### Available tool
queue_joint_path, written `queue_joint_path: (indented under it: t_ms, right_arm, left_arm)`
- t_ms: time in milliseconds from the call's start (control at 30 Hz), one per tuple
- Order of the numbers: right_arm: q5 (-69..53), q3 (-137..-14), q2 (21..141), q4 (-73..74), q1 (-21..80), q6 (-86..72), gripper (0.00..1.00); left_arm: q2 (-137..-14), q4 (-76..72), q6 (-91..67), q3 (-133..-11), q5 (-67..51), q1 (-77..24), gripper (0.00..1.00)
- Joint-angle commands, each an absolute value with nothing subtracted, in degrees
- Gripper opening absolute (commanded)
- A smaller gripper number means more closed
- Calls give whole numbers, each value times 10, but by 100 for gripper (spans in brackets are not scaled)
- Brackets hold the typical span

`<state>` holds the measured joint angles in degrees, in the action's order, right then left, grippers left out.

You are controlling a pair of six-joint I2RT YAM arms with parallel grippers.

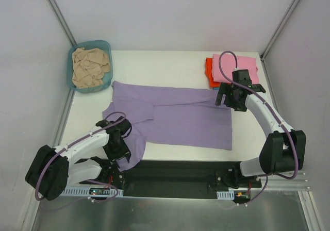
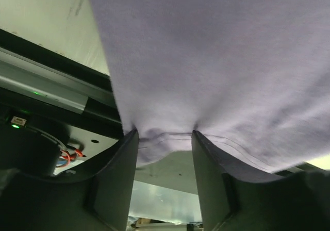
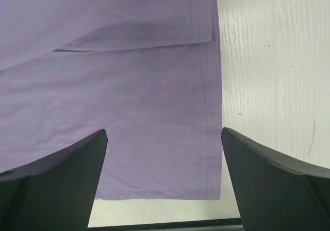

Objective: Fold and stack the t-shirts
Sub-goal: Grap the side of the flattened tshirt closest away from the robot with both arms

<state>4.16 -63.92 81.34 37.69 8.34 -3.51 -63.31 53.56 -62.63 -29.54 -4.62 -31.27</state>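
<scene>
Left tool [image 2: 165, 138] half-closed around lavender t-shirt [image 1: 180, 115] hem, grip unclear. Right tool [image 3: 164, 138] wide open, empty, above shirt's edge.

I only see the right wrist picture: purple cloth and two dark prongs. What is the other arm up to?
Observer: The left gripper straddles a hem of the purple shirt, at its near left corner.
Operator: Is anything folded yet?
Observer: A pink shirt lies folded on an orange one, far right.
Operator: Any more to do?
Observer: A beige one sits crumpled in a basin, far left.
</scene>
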Motion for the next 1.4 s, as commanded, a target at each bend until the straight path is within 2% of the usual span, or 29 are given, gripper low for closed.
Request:
queue_joint_path:
  t_ms: [0,167,200,267,533,667,867,1067,1133,1167,1367]
  right_arm:
    - [52,-641,813,370,84,-30,97]
    - [54,-639,809,372,84,-28,97]
    - [54,-638,809,371,83,-29,97]
    - [55,-635,804,372,83,-31,97]
    - [34,-576,744,399,65,-103,97]
    - [9,-516,663,424,56,-126,97]
    - [-10,-420,578,534,56,-189,97]
    - [-6,-352,519,517,56,-264,98]
    - [-5,-346,530,505,56,-273,92]
    - [-7,-344,542,499,55,-277,82]
    - [-40,-311,604,422,55,-289,68]
  left_arm:
    - [-652,508,-649,-280,-46,-323,42]
    - [-670,505,-640,-284,-42,-324,30]
    - [-672,505,-639,-281,-43,-324,16]
    - [-671,506,-635,-285,-46,-324,0]
    - [-601,529,-615,-324,-42,-324,0]
    - [-555,553,-601,-341,-35,-324,0]
    - [-545,584,-586,-356,-33,-324,0]
    - [-544,592,-578,-373,-26,-324,0]
    - [-545,592,-575,-378,-20,-324,0]
    - [-545,592,-574,-381,-20,-324,0]
    - [-544,592,-573,-388,-9,-324,0]
